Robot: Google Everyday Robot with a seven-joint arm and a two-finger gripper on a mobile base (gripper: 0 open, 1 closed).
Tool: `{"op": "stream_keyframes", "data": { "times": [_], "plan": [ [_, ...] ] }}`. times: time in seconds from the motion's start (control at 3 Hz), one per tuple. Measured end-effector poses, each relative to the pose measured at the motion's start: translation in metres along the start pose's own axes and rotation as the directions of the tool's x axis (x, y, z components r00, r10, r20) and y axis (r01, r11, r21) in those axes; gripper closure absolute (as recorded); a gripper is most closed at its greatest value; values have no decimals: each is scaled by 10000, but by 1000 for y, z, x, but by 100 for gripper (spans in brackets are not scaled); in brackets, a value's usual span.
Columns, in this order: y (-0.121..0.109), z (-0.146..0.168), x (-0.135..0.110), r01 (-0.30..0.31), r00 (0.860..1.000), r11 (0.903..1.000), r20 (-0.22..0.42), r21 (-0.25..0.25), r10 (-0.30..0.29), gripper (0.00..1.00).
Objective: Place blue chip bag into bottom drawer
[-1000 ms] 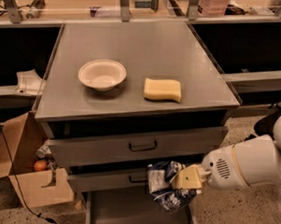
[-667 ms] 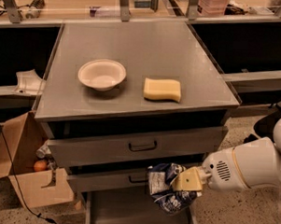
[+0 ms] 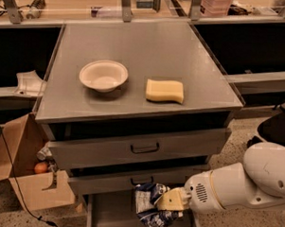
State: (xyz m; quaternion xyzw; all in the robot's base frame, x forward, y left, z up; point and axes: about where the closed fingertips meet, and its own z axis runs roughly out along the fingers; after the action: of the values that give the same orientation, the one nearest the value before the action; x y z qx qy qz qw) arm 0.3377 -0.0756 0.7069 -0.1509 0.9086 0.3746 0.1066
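Note:
The blue chip bag point(image 3: 148, 205), dark navy foil with white lettering, hangs crumpled just above the open bottom drawer point(image 3: 112, 218), a shallow grey tray pulled out at the foot of the cabinet. My gripper point(image 3: 164, 201) comes in from the right on a white arm and is shut on the bag's right side with its yellowish fingers point(image 3: 172, 200). The bag sits just below the middle drawer's handle point(image 3: 140, 181).
On the grey cabinet top rest a white bowl point(image 3: 103, 75) and a yellow sponge point(image 3: 165, 91). The top drawer point(image 3: 141, 147) is shut. An open cardboard box point(image 3: 28, 174) with an orange item stands at the left on the speckled floor.
The bag and my gripper have moved down and a little to the left between the earlier frames and now.

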Motion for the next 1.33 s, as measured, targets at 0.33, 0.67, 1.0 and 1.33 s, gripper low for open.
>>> {"op": "stream_keyframes", "data": {
  "times": [0.33, 0.67, 1.0, 1.33],
  "plan": [
    [0, 0, 0, 0, 10000, 10000, 0, 0, 0, 100],
    [-5, 32, 16, -262, 9993, 9995, -260, -177, 258, 100],
    [-17, 102, 36, -461, 9953, 9989, -848, 18, 461, 100],
    [-17, 103, 36, -447, 9956, 9990, -828, 34, 449, 100]
  ]
}}
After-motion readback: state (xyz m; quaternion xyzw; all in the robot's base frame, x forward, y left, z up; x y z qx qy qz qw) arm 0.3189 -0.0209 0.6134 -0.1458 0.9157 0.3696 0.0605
